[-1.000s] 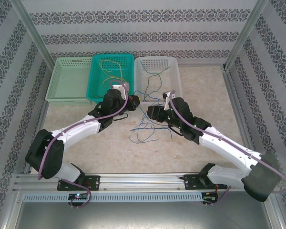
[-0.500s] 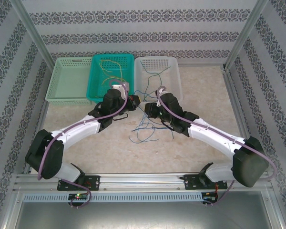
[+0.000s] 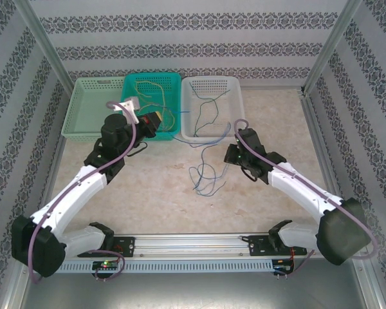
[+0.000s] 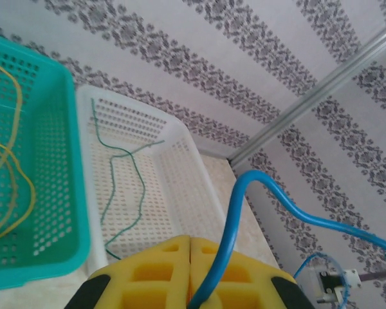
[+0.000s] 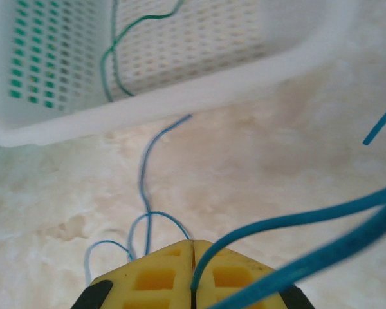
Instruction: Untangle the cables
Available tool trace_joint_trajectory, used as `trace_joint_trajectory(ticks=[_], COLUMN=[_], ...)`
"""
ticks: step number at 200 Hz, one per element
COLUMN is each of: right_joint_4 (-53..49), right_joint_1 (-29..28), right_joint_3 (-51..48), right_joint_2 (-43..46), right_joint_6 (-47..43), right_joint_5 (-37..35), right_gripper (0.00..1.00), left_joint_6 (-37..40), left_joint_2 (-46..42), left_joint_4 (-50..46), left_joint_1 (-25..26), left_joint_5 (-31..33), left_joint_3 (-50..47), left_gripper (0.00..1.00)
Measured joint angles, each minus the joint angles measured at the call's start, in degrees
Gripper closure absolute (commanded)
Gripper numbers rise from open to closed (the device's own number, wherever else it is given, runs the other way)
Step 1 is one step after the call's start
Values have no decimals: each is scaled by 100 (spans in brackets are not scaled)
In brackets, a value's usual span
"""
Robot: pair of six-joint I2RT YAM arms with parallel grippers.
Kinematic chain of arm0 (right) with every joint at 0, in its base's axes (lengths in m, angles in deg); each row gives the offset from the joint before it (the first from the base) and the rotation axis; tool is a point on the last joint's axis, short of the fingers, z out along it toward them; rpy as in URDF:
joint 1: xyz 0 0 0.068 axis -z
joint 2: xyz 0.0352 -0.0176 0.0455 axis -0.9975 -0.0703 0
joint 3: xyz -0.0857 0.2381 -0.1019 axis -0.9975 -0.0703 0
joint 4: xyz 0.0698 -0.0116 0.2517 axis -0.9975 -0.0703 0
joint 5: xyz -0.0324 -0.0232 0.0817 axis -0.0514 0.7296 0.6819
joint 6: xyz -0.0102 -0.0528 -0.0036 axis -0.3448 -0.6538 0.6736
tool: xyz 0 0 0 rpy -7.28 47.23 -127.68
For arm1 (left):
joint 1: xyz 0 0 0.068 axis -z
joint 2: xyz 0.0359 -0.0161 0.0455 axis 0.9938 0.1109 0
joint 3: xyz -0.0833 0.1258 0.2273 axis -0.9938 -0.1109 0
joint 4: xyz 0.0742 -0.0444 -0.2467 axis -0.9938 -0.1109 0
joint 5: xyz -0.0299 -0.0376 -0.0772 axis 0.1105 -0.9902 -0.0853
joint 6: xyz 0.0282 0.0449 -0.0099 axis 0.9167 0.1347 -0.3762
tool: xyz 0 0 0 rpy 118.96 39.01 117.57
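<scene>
My left gripper (image 3: 156, 122) hangs over the front right corner of the teal basket (image 3: 153, 76), shut on a blue cable (image 4: 244, 193) that rises from between its yellow fingers (image 4: 154, 270). To the right of the loose blue cables (image 3: 202, 177) on the table, my right gripper (image 3: 229, 154) is shut on another blue strand (image 5: 276, 225). More blue loops (image 5: 145, 167) lie just ahead of it. Yellow cables (image 3: 156, 90) lie in the teal basket. A green cable (image 3: 209, 106) lies in the white basket (image 3: 206, 137).
A light green basket (image 3: 67, 129) stands left of the teal one, all three in a row at the back. Patterned walls and metal posts (image 3: 325, 51) close in the table. The arms' rail (image 3: 193, 241) runs along the near edge.
The right gripper has shut on a blue strand and drawn back to the right. My left arm has swung left and back to the teal basket with its blue cable. The blue tangle on the table has shrunk.
</scene>
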Motion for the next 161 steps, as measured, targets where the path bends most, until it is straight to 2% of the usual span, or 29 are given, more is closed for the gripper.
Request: trace_joint_trajectory(ticks=[30, 62, 70, 88, 92, 102, 109, 137, 161], right_joint_4=[-133, -181, -208, -323, -361, -420, -444, -476, -433], right_joint_1=[92, 76, 74, 46, 31, 4, -28, -37, -37], right_joint_3=[-57, -46, -44, 17, 46, 111, 160, 282, 282], right_joint_2=[11, -494, -636, -918, -964, -1043, -1058, -881, -372], right_joint_6=[-2, -4, -4, -48, -44, -105, -120, -199, -162], right_joint_5=[26, 232, 278, 350, 354, 378, 385, 402, 444], right_gripper=[100, 100, 89, 74, 67, 41, 32, 27, 25], left_joint_6=[186, 417, 485, 588, 601, 625, 634, 632, 542], left_joint_2=[-400, -719, -772, -850, -859, -870, -870, -863, -870], left_joint_4=[-531, -1152, -1290, -1458, -1471, -1506, -1526, -1676, -1683], left_joint_1=[-393, -675, -704, -723, -721, -721, -723, -745, -787], left_joint_5=[31, 90, 114, 107, 103, 85, 83, 42, 74], left_joint_3=[11, 184, 284, 483, 516, 566, 573, 573, 566], left_gripper=[100, 100, 100, 100, 100, 100, 100, 100, 100])
